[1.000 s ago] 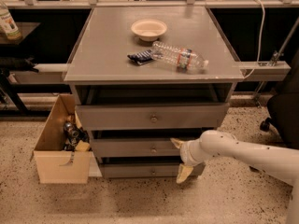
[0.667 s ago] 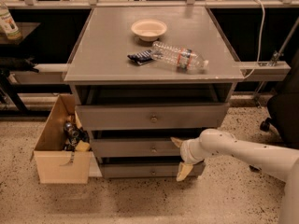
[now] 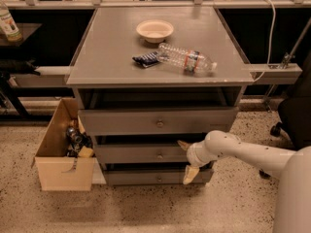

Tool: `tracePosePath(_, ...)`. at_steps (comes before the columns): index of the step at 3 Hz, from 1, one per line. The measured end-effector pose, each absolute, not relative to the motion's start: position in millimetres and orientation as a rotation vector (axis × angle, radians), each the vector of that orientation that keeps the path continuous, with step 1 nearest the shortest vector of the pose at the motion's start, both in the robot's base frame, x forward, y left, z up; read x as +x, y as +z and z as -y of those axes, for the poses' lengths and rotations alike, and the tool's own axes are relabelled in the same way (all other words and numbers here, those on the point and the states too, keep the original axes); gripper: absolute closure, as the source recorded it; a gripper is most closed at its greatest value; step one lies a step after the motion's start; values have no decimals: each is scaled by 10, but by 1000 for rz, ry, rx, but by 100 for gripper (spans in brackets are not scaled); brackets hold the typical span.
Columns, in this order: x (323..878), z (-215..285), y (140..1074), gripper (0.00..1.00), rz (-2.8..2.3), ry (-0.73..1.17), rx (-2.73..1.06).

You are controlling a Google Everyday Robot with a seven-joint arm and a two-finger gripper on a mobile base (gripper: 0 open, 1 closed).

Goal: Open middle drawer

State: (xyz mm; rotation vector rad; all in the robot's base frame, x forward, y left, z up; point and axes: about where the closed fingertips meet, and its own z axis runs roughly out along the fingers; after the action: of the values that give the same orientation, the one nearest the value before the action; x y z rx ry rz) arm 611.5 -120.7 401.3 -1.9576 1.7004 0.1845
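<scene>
The grey cabinet point(image 3: 146, 72) has three drawer fronts stacked one above the other. The middle drawer point(image 3: 131, 154) has a small round knob point(image 3: 160, 156) at its centre and looks closed or nearly so, with a dark gap above it. My gripper point(image 3: 187, 159) is at the end of the white arm coming in from the right. It sits in front of the right part of the middle drawer, to the right of the knob. Its two tan fingers point(image 3: 190, 174) are spread apart, one above and one below, and hold nothing.
The top drawer point(image 3: 121, 122) and the bottom drawer point(image 3: 131, 177) lie above and below. On the cabinet top are a bowl point(image 3: 154, 30), a plastic bottle point(image 3: 187, 59) and a dark snack bag point(image 3: 146, 59). A cardboard box point(image 3: 63, 171) with items stands at the left. An office chair point(image 3: 294, 120) is at the right.
The gripper has shifted slightly down and closer to the middle drawer front. The drawers have not moved.
</scene>
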Motion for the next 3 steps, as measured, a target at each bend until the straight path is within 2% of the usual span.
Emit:
tracePosePath(1,6167,1175,3894,7,-1699,221,-1986)
tracePosePath(3,6028,1095,3934,53,-1688,270,-2027)
